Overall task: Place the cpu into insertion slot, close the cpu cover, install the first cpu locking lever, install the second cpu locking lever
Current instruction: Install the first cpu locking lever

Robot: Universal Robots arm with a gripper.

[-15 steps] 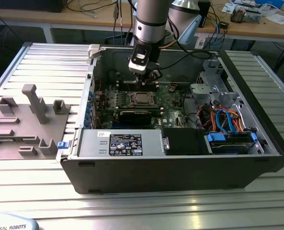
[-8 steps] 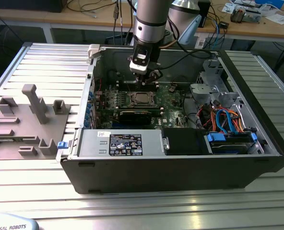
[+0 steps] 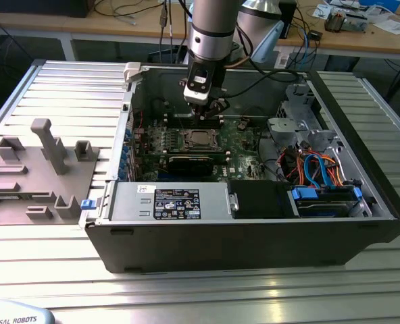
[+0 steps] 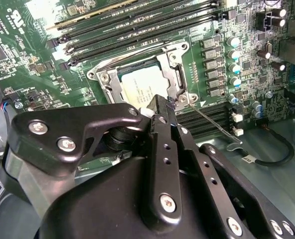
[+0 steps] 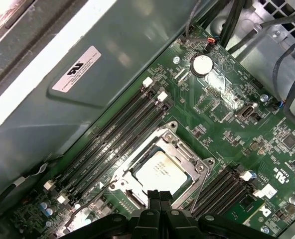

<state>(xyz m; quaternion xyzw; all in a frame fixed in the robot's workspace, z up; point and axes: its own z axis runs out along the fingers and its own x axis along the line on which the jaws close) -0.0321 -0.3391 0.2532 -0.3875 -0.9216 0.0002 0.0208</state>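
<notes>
My jaws are sitting pinched together, empty, at a corner of the thin silver windowed cpu cover (image 4: 173, 69). A slim wire locking lever (image 4: 212, 121) is running outward from there.

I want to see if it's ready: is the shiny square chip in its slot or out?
In. The cpu lies flat in the insertion slot, with the cpu cover framing its silver top.

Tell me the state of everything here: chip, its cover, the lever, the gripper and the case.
cpu cover: closed down flat.
cpu: seated under it, top showing through the window.
locking lever: swung out, not latched.
gripper: shut, by the cover's edge.
computer case: side open.
</notes>
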